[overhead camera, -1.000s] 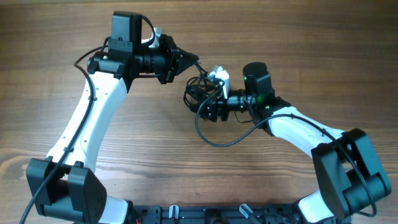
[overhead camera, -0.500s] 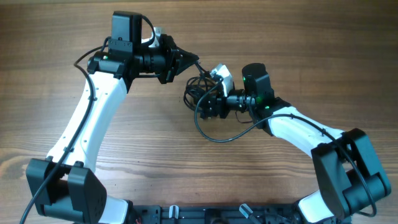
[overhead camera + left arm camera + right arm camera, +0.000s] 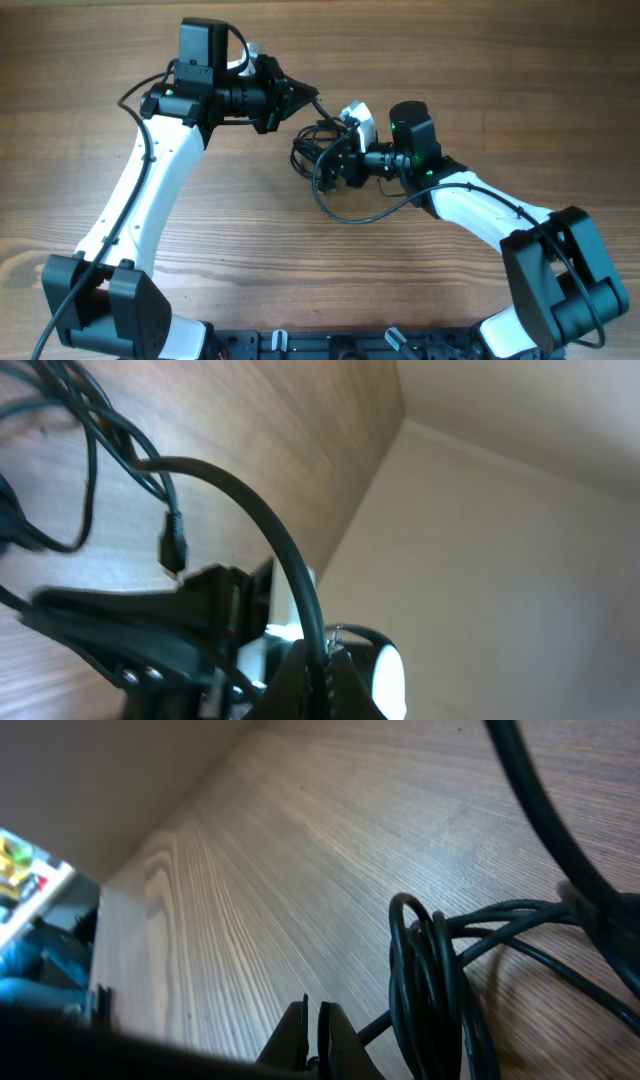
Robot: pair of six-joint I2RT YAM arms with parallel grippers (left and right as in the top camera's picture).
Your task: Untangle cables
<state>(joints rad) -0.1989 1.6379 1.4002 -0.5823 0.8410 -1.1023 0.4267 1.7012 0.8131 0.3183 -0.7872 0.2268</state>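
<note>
Overhead: loose knot of cables (image 3: 312, 150) hanging above wooden table (image 3: 480, 80), between the two arms. Left gripper (image 3: 304, 100) pressed together, pinching one strand leading off the knot; small plug end (image 3: 172, 550) dangling close by in left wrist view. Right gripper (image 3: 330, 168) at knot's right edge, fingers closed tight. Right wrist view: coil just beside the tips, hold on any strand not confirmable.

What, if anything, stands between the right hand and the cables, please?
Nothing visible does: the right hand sits shut right beside the cables, with a strand running from its fingertips to the coil.
</note>
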